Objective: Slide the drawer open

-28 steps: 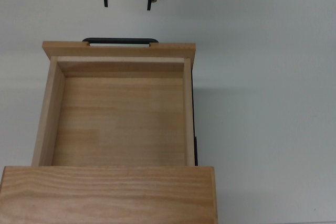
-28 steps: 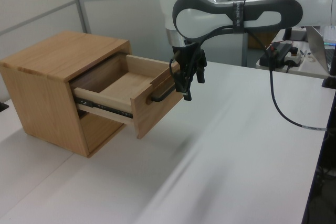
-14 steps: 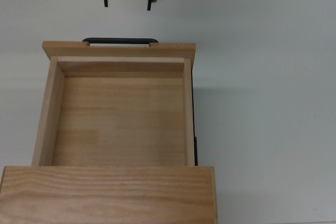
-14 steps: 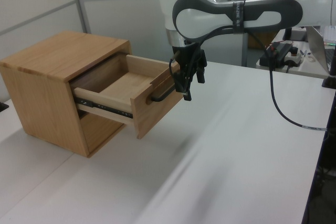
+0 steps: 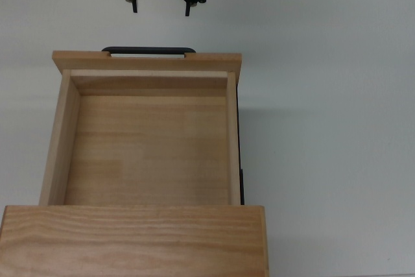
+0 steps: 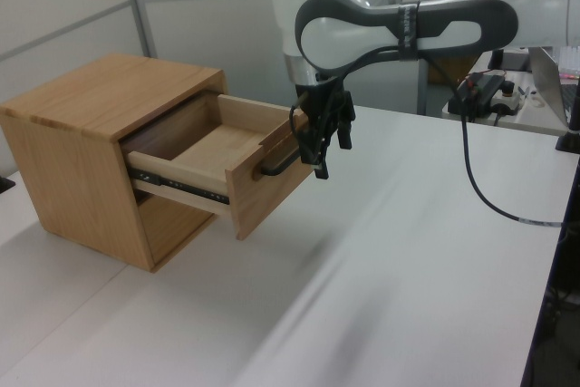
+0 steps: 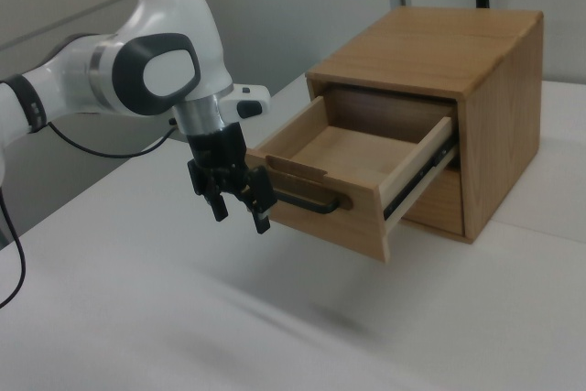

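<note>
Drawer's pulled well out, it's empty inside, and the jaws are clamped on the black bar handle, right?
Not quite. The gripper has let go: in the top view its jaws stand open, clear of the black bar handle, with bare table between them. The rest holds: the drawer is pulled well out and empty inside.
</note>
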`<state>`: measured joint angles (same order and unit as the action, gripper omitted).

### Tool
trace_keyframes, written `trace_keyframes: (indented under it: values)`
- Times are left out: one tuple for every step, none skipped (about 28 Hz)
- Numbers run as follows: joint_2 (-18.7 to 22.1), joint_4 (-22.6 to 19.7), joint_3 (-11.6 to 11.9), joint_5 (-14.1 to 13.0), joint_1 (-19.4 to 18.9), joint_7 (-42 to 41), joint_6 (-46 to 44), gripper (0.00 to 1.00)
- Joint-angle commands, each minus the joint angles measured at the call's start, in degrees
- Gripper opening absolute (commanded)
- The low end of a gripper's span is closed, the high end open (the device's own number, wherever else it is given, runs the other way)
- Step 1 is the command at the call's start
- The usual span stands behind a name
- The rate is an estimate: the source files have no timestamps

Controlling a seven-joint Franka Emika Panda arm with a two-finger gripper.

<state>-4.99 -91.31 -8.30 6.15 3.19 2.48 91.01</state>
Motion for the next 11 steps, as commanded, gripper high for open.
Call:
trace_keyframes:
  values:
    - [-2.74, 2.63, 1.18, -0.96, -1.17, 0.86, 0.83, 1.0]
    - [-3.18, 2.98, 1.26, -1.14, -1.17, 0.95, 0.83, 1.0]
    - [-3.71, 3.16, 1.35, -1.84, -1.17, 1.21, 0.83, 1.0]
    - [-3.89, 3.42, 1.53, -2.45, -1.08, 1.74, 0.83, 1.0]
    - [-3.98, 3.51, 1.62, -3.15, -1.08, 2.09, 0.83, 1.0]
    - [-3.98, 3.6, 1.62, -3.94, -0.99, 2.36, 0.83, 1.0]
    - [-3.98, 3.77, 1.7, -5.43, -0.73, 2.71, 0.83, 1.0]
    - [-3.89, 3.77, 1.7, -6.14, -0.64, 2.8, 0.83, 1.0]
    - [-3.89, 3.77, 1.7, -6.76, -0.64, 2.97, 0.83, 1.0]
    - [-3.8, 3.77, 1.7, -7.2, -0.64, 2.97, 0.83, 1.0]
    - [-3.71, 3.86, 1.7, -7.64, -0.64, 3.06, 0.74, 1.0]
